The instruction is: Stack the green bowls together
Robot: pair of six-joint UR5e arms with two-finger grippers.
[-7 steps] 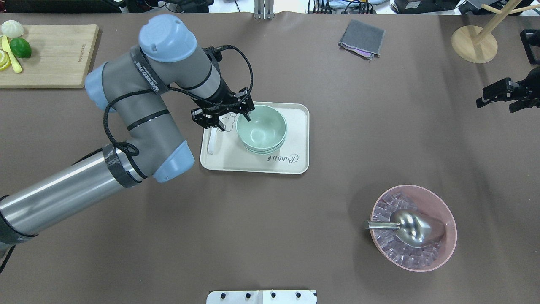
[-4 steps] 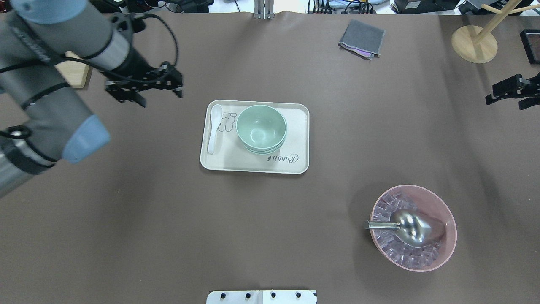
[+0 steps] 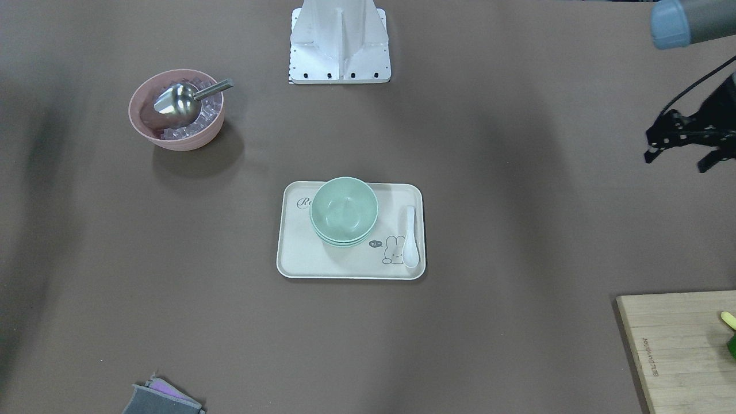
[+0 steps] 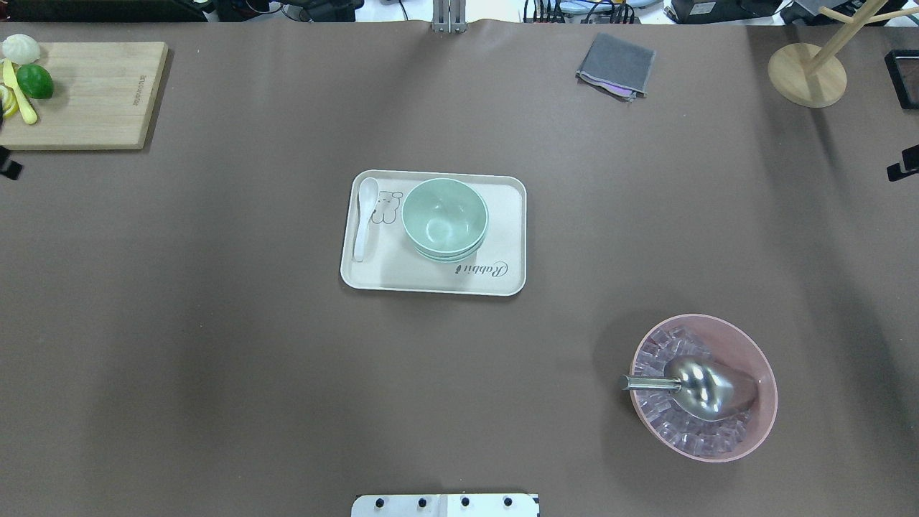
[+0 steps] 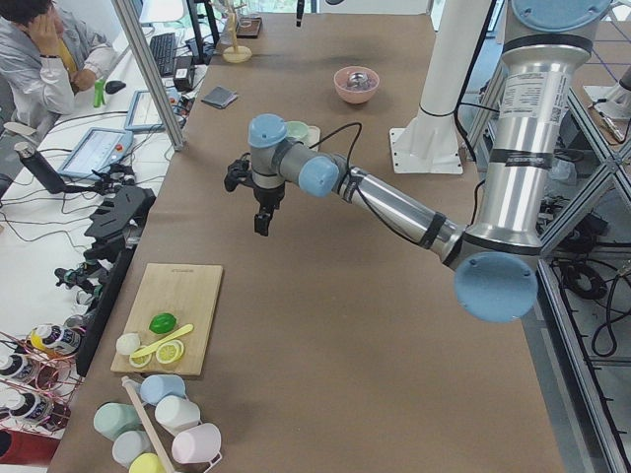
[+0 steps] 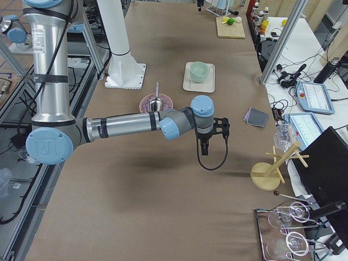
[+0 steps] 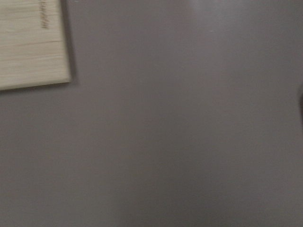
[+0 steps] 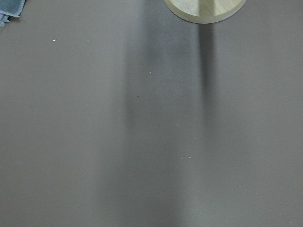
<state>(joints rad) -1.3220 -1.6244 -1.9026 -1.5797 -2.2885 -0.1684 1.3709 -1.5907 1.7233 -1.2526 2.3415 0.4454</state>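
The pale green bowls [image 4: 445,219] sit nested in one stack on the cream tray [image 4: 502,280] at mid table; they also show in the front view [image 3: 344,211]. My left gripper [image 3: 677,161] is open and empty, hanging over the bare table far to the left of the tray, near the cutting board. Only a sliver of it [image 4: 8,169] shows at the overhead view's left edge. My right gripper [image 4: 906,168] is just a black sliver at the right edge, far from the tray. Its jaws are open.
A white spoon [image 4: 366,215] lies on the tray's left side. A pink bowl [image 4: 761,424] with ice and a metal scoop stands front right. A cutting board [image 4: 86,93] with fruit, a grey cloth [image 4: 616,64] and a wooden stand [image 4: 808,75] line the far edge.
My left arm has drawn back from the stacked bowls, leftward and almost out of the overhead view. My right gripper has slid further right, off the edge. The bowls have not moved.
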